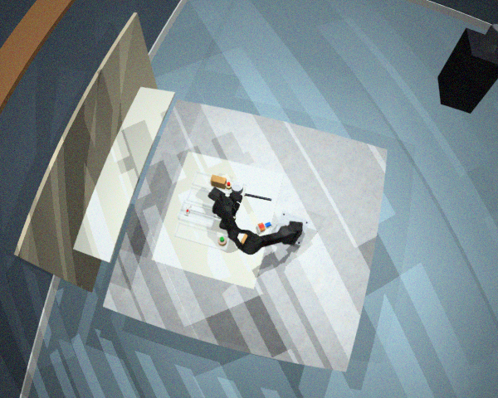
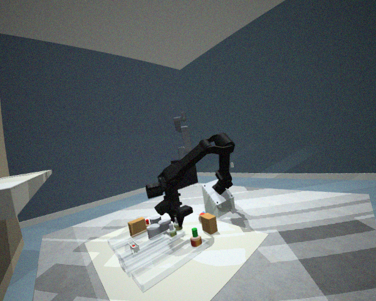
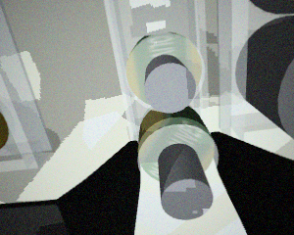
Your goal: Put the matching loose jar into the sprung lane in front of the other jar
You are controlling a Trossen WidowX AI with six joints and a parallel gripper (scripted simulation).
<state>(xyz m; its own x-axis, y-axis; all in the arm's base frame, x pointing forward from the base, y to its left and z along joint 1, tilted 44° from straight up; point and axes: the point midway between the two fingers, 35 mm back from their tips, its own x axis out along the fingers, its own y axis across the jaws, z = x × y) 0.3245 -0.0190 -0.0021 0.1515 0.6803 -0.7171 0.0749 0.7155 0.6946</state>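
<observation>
My gripper (image 3: 173, 144) (image 2: 178, 224) is shut on a clear jar with a grey cap and dark olive contents. This held jar (image 3: 151, 156) is upright at the front end of the clear sprung lane (image 3: 119, 54) (image 2: 149, 251). The matching lane jar (image 3: 162, 46) (image 2: 172, 232) stands upright between the lane walls, directly behind the held one; they look touching or nearly so. A small white frame with a red mark (image 2: 133, 246) (image 1: 187, 211) is farther back. In the top view the arm hides both jars. I cannot make out the front stop, the pusher plate or the held jar's base height.
Grey cylinders (image 2: 153, 231) (image 3: 262, 64) stand beside the lane. A green-capped jar (image 1: 222, 240) (image 2: 194, 237) is on the other side. Wooden blocks (image 1: 218, 181) (image 2: 209, 223), a red-capped jar (image 1: 228, 184), a black bar (image 1: 257, 196) and a red block (image 1: 261, 226) are around.
</observation>
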